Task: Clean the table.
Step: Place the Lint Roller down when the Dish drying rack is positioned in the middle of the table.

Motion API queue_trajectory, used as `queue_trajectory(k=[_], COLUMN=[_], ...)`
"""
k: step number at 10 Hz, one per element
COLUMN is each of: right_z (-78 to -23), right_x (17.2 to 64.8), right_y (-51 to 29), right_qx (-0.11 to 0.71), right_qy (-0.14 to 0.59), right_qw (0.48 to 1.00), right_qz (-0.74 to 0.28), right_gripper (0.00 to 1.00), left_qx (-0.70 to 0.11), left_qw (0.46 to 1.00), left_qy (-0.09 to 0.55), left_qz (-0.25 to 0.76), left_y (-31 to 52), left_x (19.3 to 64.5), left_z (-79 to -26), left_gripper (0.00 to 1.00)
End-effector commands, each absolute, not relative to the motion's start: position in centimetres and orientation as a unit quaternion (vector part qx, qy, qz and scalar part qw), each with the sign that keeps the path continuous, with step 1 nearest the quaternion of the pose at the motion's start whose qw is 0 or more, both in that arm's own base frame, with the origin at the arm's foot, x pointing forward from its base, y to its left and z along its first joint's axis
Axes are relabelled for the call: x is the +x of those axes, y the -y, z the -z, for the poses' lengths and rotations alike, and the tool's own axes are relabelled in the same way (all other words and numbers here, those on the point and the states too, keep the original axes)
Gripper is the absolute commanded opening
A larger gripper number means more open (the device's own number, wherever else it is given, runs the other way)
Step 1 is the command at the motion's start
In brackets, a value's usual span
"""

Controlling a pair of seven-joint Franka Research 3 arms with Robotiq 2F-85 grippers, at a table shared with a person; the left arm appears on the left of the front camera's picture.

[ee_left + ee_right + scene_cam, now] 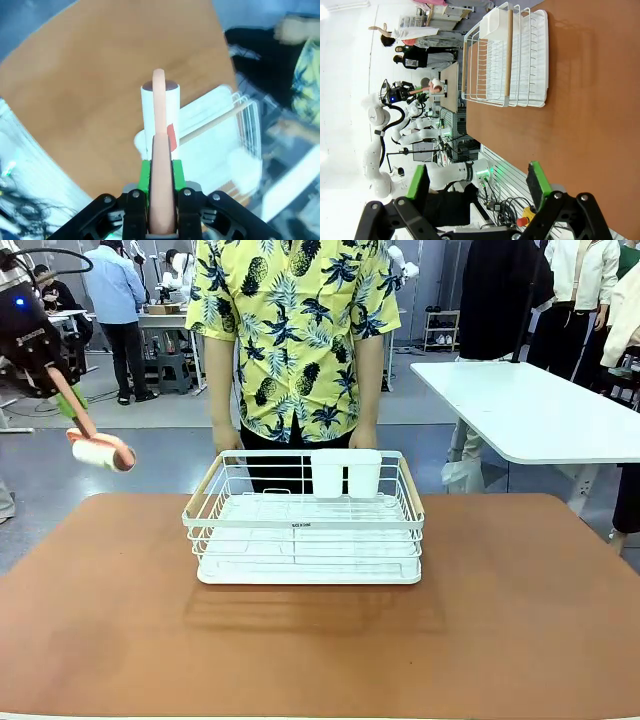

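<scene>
The table [120, 620] has a reddish-brown top with rounded corners. My left gripper [68, 400] hangs above the table's far left corner, shut on the salmon handle of a lint roller [102, 452]. The roller's white roll points down, off the table top. In the left wrist view the green pads [144, 172] clamp the handle and the lint roller [160, 107] sticks out over the table [90, 100]. My right gripper [478, 182] stands open with nothing between its green pads, beside the table [590, 125].
A white wire dish rack [305, 525] with wooden handles and two white cups stands in the middle of the table, toward the far side. A person in a yellow patterned shirt stands behind it, hands [228, 443] near its rear rim. A white-topped table [530, 410] stands at the back right.
</scene>
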State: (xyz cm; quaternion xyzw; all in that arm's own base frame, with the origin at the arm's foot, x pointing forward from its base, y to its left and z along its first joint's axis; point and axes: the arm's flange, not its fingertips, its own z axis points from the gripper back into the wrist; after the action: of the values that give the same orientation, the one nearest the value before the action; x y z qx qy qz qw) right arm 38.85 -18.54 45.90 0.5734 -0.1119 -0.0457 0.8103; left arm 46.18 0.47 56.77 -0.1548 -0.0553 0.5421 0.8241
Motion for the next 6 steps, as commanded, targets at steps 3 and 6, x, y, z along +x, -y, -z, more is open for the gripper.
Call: queue_trajectory(k=[3, 6], right_z=[-46.3, -46.3], right_x=[38.8, 38.8], right_y=[18.5, 18.5], right_qx=[0.576, 0.576], right_qy=[0.112, 0.112], right_qw=[0.808, 0.808], right_qz=[0.047, 0.047], right_gripper=[1.00, 1.00], left_qx=[-0.119, -0.129], left_qw=[0.739, 0.716], left_qy=[0.087, 0.102], left_qz=[-0.658, -0.678], left_y=[1.6, 1.9], left_x=[49.9, 52.1], left_z=[-55.4, -53.0], left_gripper=[0.21, 0.21])
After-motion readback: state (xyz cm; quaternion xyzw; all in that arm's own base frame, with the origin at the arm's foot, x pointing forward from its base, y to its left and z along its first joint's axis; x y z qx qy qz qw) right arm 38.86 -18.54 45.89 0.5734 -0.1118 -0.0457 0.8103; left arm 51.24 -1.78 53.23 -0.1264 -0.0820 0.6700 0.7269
